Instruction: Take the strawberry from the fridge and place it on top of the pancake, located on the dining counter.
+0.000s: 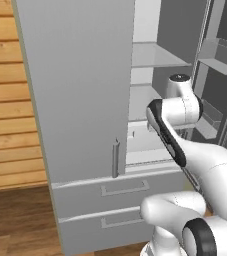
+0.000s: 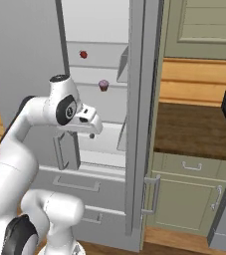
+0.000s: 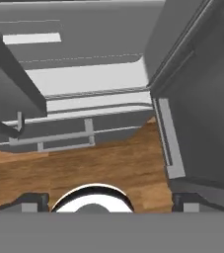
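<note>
Dark-red, the strawberry [image 2: 83, 54] sits untouched on a far upper shelf of the open fridge [image 1: 80, 100], above the cupcake [image 2: 103, 85], while the gripper [image 3: 108, 201], fingertips spread wide and empty, faces the floor, so everything remains.

fridge [image 1: 85, 100] right door open, white shelves [image 1: 155, 56]

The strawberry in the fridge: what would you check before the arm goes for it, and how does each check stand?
1. Fridge right door open: ok.
2. Strawberry in sight on an upper shelf: ok.
3. Cupcake apart from the berry, one shelf lower: ok.
4. End effector raised to the berry's shelf: not ok, it sits lower.
5. End effector pointed at the berry: not ok, the hand view looks at the floor.
6. Fingers open: ok.
</note>
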